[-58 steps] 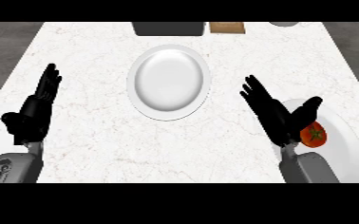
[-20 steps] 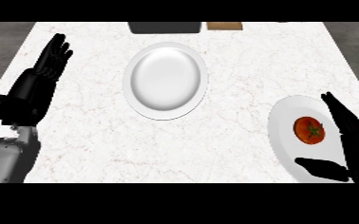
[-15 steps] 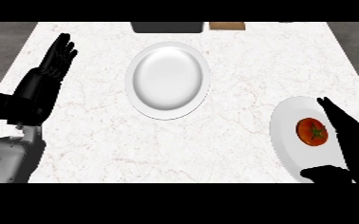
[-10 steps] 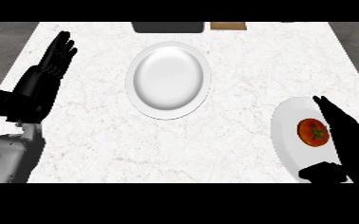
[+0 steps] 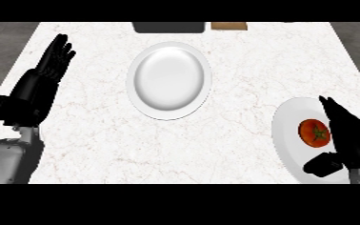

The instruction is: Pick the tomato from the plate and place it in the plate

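Fingers [image 5: 338,119] beside tomato [image 5: 314,132] (right plate [image 5: 284,126])

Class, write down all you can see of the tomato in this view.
The tomato is round, smooth and red-orange, with a small dark green stem patch facing up. It looks whole. It lies on the white plate at the view's right edge. The right hand stands close at its right side, fingers straight, thumb below and apart. Whether the fingers touch it cannot be told.
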